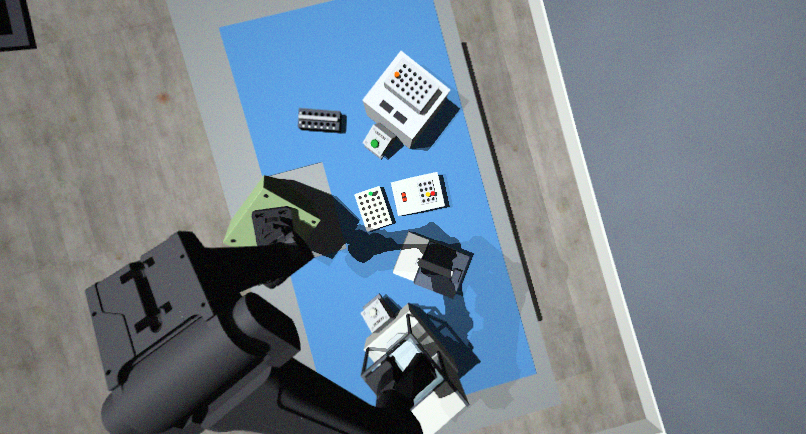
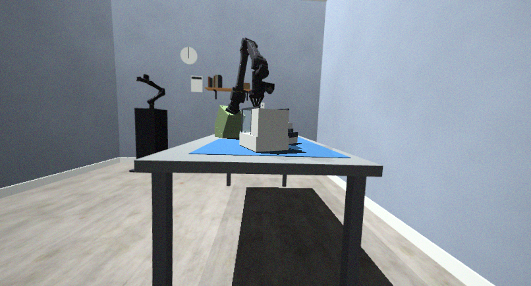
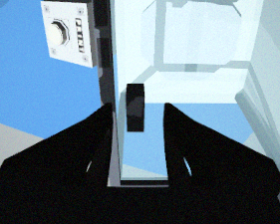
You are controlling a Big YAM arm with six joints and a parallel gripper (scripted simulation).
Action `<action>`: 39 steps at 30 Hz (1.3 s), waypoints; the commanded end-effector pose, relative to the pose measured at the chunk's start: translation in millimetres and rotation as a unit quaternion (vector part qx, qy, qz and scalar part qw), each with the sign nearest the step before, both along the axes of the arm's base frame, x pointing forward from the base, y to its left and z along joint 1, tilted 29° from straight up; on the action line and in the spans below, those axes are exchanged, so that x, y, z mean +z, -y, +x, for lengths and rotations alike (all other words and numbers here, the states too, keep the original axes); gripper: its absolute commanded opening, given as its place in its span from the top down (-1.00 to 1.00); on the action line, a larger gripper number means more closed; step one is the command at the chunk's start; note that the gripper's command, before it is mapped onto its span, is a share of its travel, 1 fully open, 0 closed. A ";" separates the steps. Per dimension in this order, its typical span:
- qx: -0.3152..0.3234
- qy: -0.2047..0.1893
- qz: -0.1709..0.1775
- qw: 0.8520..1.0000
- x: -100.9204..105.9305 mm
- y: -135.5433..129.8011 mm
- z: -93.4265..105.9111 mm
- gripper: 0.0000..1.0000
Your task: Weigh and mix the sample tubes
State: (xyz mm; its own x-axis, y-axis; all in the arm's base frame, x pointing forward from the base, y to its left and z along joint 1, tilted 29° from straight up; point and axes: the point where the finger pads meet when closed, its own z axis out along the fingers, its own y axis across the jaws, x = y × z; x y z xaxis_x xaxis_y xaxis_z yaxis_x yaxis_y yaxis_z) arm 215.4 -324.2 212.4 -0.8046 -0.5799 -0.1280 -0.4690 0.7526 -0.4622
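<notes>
My gripper (image 3: 138,112) (image 2: 255,105) is partly open and empty, at the top of the balance (image 1: 442,411) (image 2: 273,130). Its fingertips stand apart on either side of the door's black handle (image 3: 136,115). Whether the door is fully shut I cannot tell. The white PRINT key (image 1: 373,311) (image 3: 57,33) is left of the glass box in the wrist view. Yellow-capped tube A (image 1: 428,194) stands in the dry block (image 1: 414,206), beside a red cap. Green-capped tube B (image 1: 370,193) stands in the tube rack (image 1: 388,221). The mixer (image 1: 375,101) has a green START key (image 1: 374,143). The balance's lamp is hidden.
An orange-capped tube (image 1: 397,74) stands in the mixer. The magnet block (image 1: 319,118) is left of the mixer. The spectrophotometer (image 1: 407,260) stands between dry block and balance. The green pedestal (image 1: 245,221) carries the arm's base. The balance's glass walls surround its chamber below my fingers.
</notes>
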 end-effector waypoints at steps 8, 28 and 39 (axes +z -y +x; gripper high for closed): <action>0.000 0.013 -0.028 1.000 44.9 5.4 -6.1 0.40; 0.000 0.013 -0.029 0.999 72.1 -5.6 -17.7 0.40; 0.000 -0.005 0.005 1.000 45.7 -16.4 -25.3 0.40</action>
State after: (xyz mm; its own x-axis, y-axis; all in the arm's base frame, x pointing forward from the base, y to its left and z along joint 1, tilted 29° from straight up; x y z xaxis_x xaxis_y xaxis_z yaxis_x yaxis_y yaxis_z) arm 196.2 -309.2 263.2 -0.8056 -0.5786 -0.1276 -0.4643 0.7503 -0.4706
